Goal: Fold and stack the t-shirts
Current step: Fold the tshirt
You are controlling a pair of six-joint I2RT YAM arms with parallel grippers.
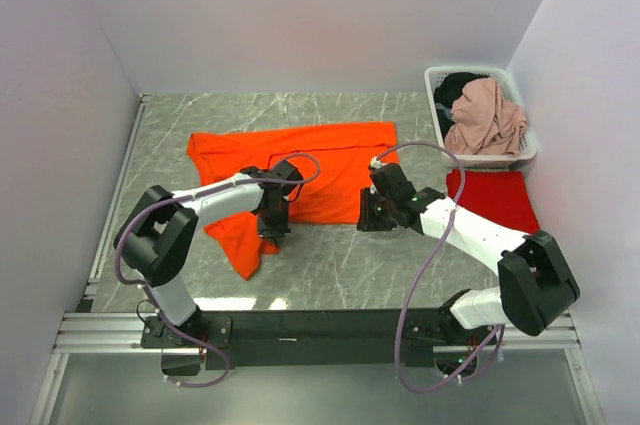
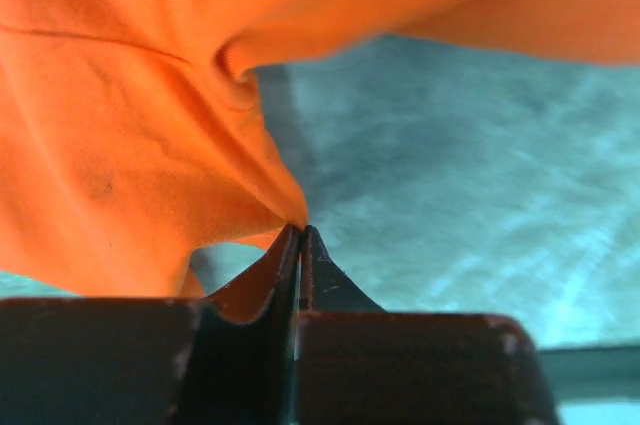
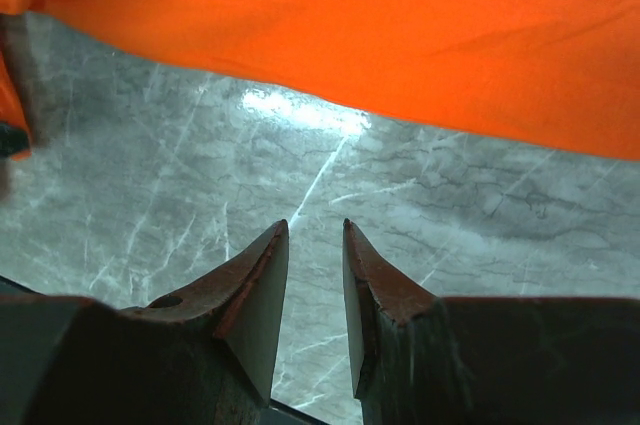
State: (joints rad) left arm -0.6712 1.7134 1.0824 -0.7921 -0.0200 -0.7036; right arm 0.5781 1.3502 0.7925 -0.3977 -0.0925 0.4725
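We see the orange t-shirt (image 1: 320, 160) spread across the middle of the marble worktop (image 1: 340, 260), its left part bunched toward the near side. There our left pincer (image 2: 301, 237) is clenched on a fold of the orange cloth. Our right pincer (image 3: 312, 275) hangs released, nothing between its jaws, over bare worktop just near of the shirt's edge. The red t-shirt (image 1: 495, 197) lies flat at the right, near of the laundry basket (image 1: 437, 115).
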